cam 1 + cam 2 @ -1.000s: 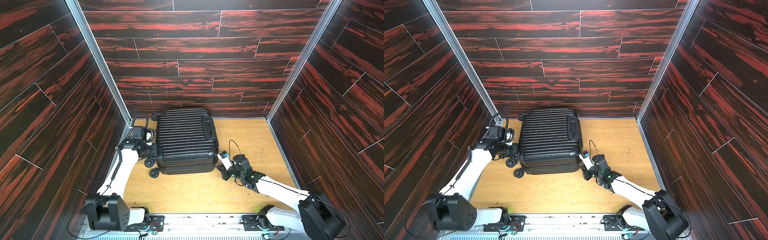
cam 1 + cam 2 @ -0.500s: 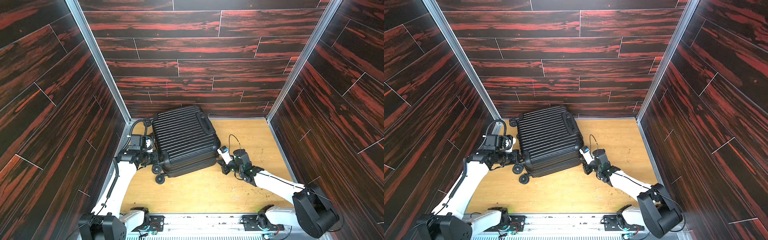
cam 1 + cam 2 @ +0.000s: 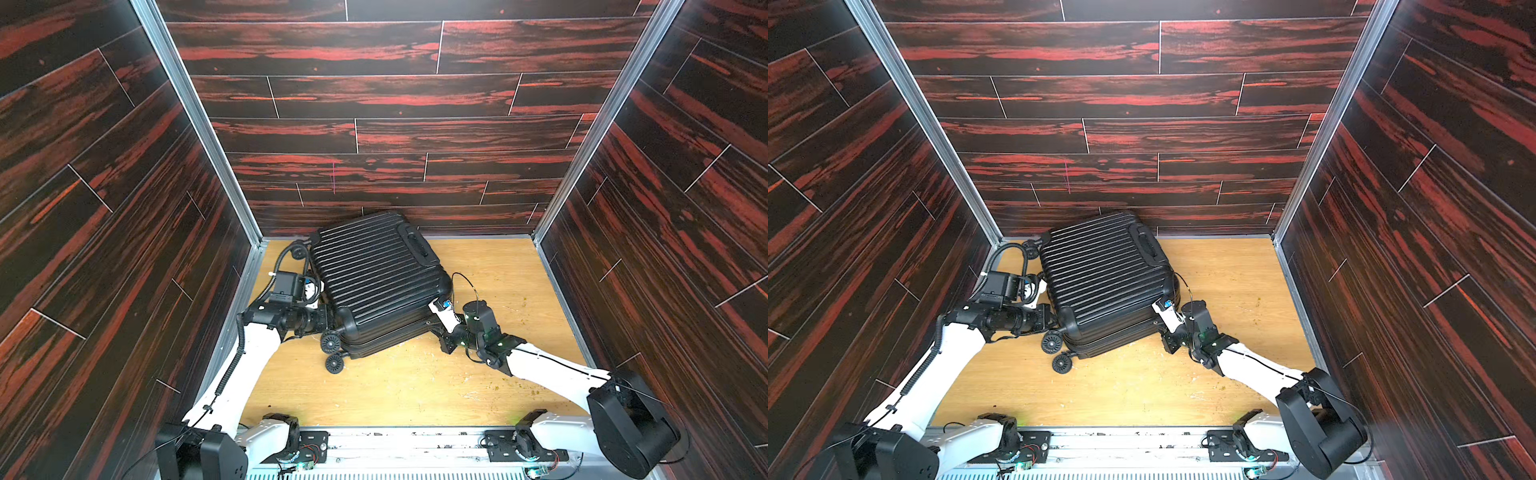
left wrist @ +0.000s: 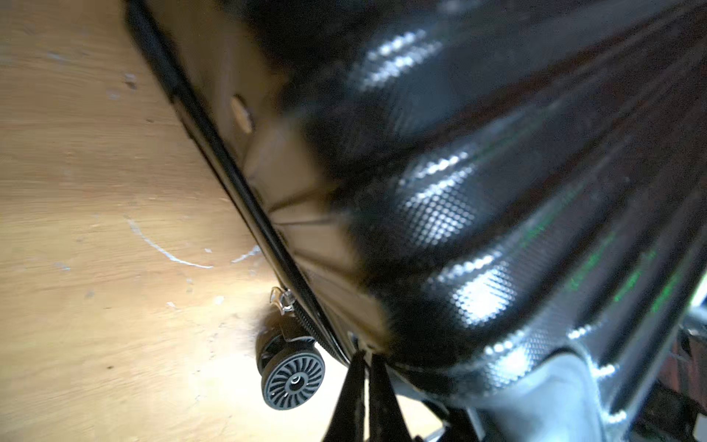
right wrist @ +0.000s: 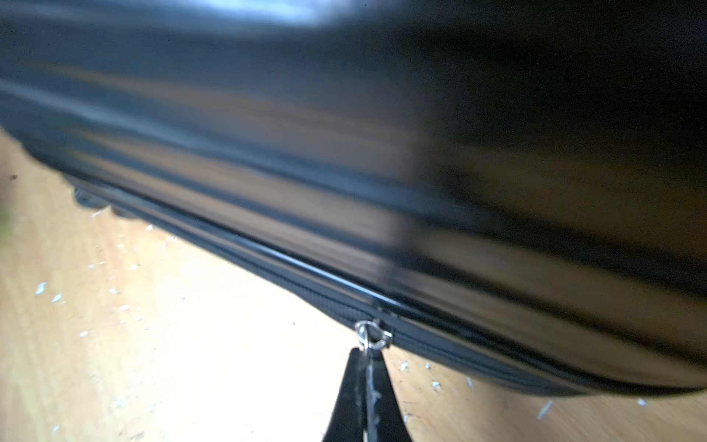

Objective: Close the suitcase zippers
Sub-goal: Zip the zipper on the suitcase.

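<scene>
**Suitcase askew, both grippers at its seam**

The suitcase (image 3: 374, 282) lay skewed on the floor (image 3: 415, 386), its far corner near the back wall. At its near right corner the right gripper (image 5: 367, 354) was pinching a metal pull (image 5: 373, 336) on the zipper (image 5: 306, 287). The left gripper (image 4: 366, 356), fingers pressed together, touched the seam beside a wheel (image 4: 292, 379).

Our left arm (image 3: 257, 349) extended far along the left side, wrist level, left gripper (image 4: 364, 359) closed, our right arm (image 3: 552, 368) stretched low from near right, right gripper (image 5: 365, 359) pinched on a zipper pull (image 5: 373, 336)
</scene>
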